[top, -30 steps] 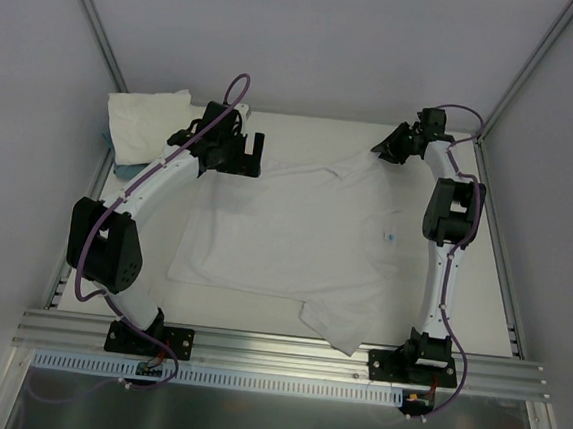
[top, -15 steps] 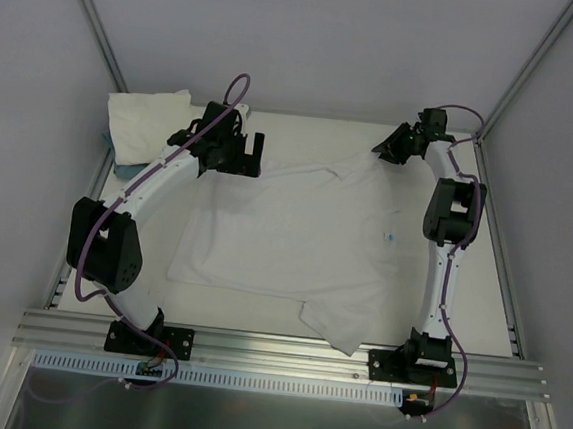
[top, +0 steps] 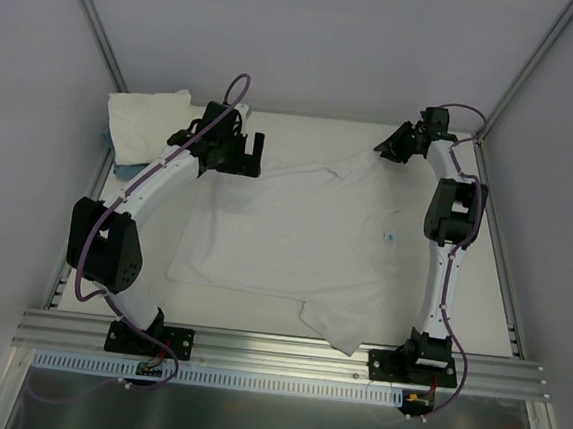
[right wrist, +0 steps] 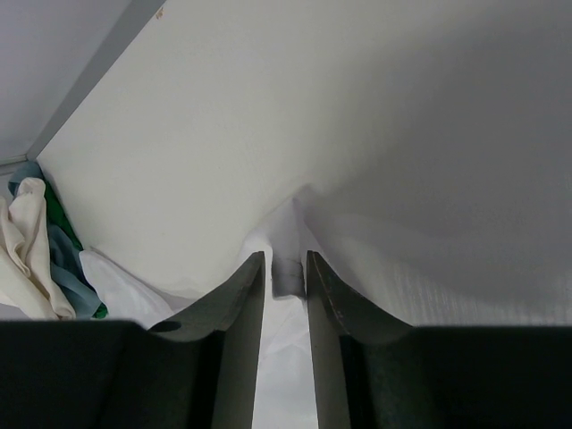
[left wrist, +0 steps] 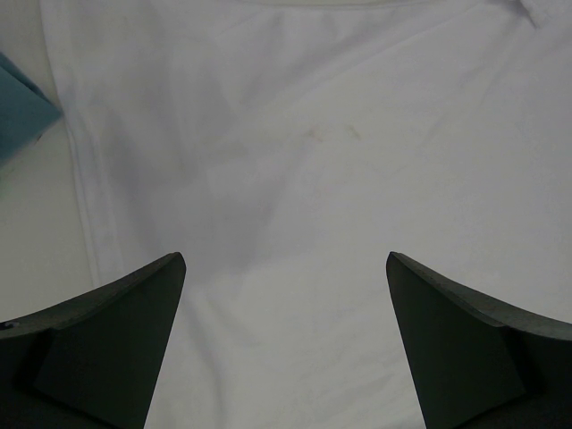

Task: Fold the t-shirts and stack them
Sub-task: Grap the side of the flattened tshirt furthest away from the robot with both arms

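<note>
While clamping the far-right corner of the spread-out t-shirt (top: 285, 229) in right gripper (top: 385, 149) and hovering left gripper (top: 256, 154) released wide over its far-left edge, barely started: no fold yet on the surface (top: 314, 132), one folded white pile (top: 146, 122) likely done at far-left corner.

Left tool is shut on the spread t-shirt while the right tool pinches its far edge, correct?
No. The left tool is open over the t-shirt, gripping nothing: the left wrist view shows it spread wide, with only flat cloth below. The right tool does pinch the far edge.
</note>
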Robot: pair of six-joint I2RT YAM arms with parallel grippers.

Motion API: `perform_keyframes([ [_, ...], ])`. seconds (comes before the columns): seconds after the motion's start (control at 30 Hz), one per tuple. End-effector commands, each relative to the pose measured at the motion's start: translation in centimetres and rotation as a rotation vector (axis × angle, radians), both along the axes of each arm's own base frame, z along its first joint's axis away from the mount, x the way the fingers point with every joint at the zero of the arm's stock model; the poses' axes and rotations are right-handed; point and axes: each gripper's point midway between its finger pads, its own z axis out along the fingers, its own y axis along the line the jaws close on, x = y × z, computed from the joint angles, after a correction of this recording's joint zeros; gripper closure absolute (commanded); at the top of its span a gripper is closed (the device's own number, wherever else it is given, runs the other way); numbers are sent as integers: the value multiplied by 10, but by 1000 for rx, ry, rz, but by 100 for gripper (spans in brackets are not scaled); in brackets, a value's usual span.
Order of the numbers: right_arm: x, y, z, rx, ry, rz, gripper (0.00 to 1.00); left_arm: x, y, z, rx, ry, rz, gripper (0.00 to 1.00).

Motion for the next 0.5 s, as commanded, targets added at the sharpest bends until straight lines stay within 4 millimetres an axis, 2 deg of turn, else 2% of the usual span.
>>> perform_keyframes([
  [0.0, 11, -2, 44, -3, -97, 11, 72, 7, -1, 9, -18, -24, -2, 1],
  [0.07, 10, -2, 44, -1, -94, 12, 79, 7, -1, 8, -17, -23, -2, 1],
  [0.1, 10, -1, 43, 1, -94, 15, 92, 7, -1, 7, -17, -21, -2, 1],
  [0.13, 10, -1, 43, 2, -94, 16, 98, 7, -1, 8, -18, -24, 0, 2],
  [0.3, 10, -1, 45, 1, -96, 15, 99, 7, 0, 7, -14, -22, 1, 2],
  [0.4, 9, -1, 56, 4, -111, 17, 99, 7, 2, 5, -6, -20, 10, 1],
  [0.47, 8, 1, 71, 7, -131, 24, 100, 9, 3, 1, 5, -20, 15, 1],
])
